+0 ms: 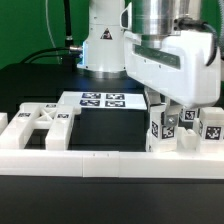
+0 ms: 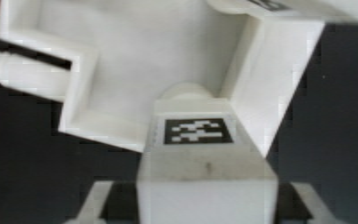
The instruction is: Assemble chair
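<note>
- The marker board (image 1: 100,100) was noted lying flat on the black table (image 1: 105,135) and was taken as the reference.
- The gripper (image 1: 170,110) was seen hanging just to the exterior view's right of the marker board, close to its corner.
- In the wrist view the fingers (image 2: 112,203) were seen pressed against both sides of a tagged bar (image 2: 197,150). The bar was clamped between them, with its tag turned to the wrist camera.
- A white panel (image 2: 149,60) with cut-outs was recorded beyond the bar. Contact between the two could not be told, nor could the panel's place against the marker board.
- A cut-out frame (image 1: 40,125) was found lying flat to the exterior view's left of the marker board, well apart from the gripper.
- A small tagged block (image 1: 186,140) and a tagged cube (image 1: 211,130) were logged farther to the exterior view's right of the marker board, past the gripper.
- The border wall (image 1: 110,163) was seen running in front of the marker board, on the camera's side.
</note>
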Tool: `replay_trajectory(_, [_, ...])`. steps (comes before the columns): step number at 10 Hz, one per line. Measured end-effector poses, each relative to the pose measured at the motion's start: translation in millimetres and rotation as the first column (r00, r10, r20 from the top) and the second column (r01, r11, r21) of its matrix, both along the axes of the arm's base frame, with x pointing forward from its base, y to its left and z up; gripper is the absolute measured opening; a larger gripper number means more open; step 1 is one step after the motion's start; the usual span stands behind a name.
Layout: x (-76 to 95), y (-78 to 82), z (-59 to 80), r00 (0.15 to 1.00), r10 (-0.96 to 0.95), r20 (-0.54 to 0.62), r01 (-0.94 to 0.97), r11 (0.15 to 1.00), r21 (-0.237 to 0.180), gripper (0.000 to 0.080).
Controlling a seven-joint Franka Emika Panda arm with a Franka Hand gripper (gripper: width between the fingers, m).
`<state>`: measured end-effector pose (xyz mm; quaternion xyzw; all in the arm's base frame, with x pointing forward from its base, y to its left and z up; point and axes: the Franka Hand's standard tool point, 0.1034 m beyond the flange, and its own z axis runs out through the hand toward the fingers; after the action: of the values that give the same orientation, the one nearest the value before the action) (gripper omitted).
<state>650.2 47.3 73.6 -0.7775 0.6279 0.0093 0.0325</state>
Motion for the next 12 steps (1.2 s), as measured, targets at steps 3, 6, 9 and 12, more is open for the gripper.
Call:
replay_trajectory(3, [-2.1,2.3,-2.4,0.995,0.102,0.003,-0.102,0.995,-0.003,0.0589])
replay_trajectory(6, [-1.8,7.7,-0.3,0.908,0.419,0.023,-0.418,0.908,-0.016,0.0646])
replay_trajectory(9, [-0.1,6.8,2.6,0.718,0.695,0.033,-0.694,0.719,-0.044,0.0649])
replay_trajectory(12, [-0.5,6.1,2.4,0.463,0.886,0.010,-0.884,0.463,-0.074,0.0649])
